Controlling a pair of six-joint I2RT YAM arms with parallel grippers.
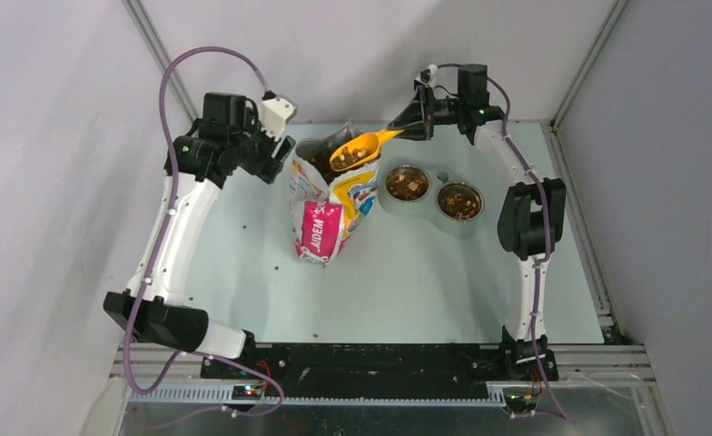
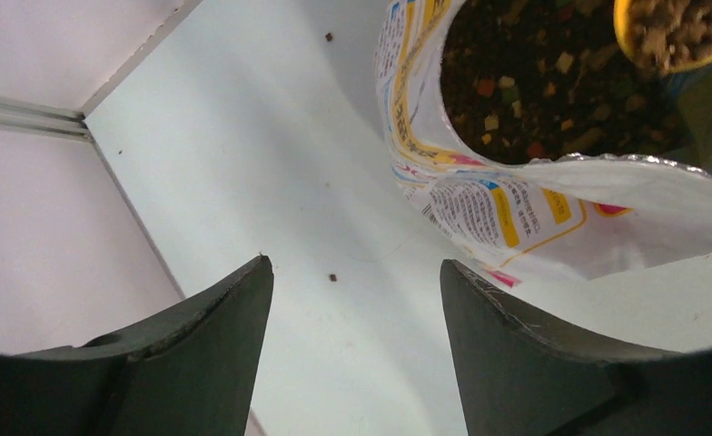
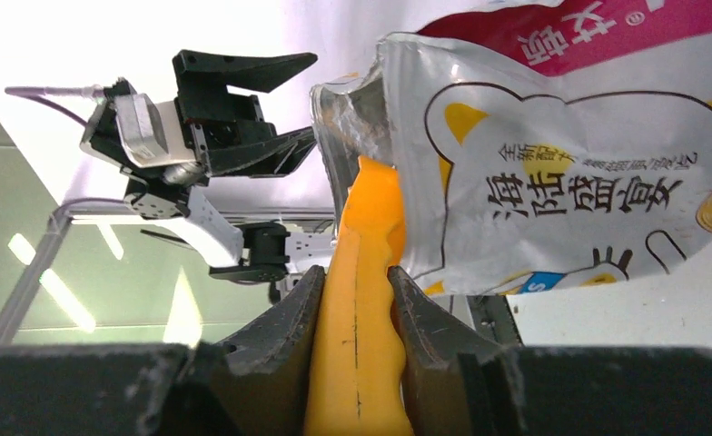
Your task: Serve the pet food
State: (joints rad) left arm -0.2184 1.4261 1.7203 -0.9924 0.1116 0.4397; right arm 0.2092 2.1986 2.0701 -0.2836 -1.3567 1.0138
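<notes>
The pet food (image 2: 534, 91) fills the open cartoon-cat bag (image 1: 330, 204), which stands upright at mid-table. Over the bag's mouth hangs a yellow scoop (image 1: 357, 150) heaped with kibble. My right gripper (image 1: 410, 124) is shut on its handle. In the right wrist view the fingers (image 3: 289, 318) press both sides of the scoop's orange handle (image 3: 361, 263) beside the bag (image 3: 561, 182). My left gripper (image 1: 278, 156) hovers open just left of the bag. Nothing sits between its fingers (image 2: 234, 336), and the bag's rim (image 2: 516, 200) lies off to the right. Both steel bowls (image 1: 408, 184) (image 1: 459, 201) hold kibble.
The two bowls sit in a pale double holder (image 1: 434, 194) right of the bag. A few stray pellets (image 2: 332, 277) lie on the table (image 1: 407, 272). The enclosure's walls and frame rails (image 1: 157, 50) close in behind and at both sides.
</notes>
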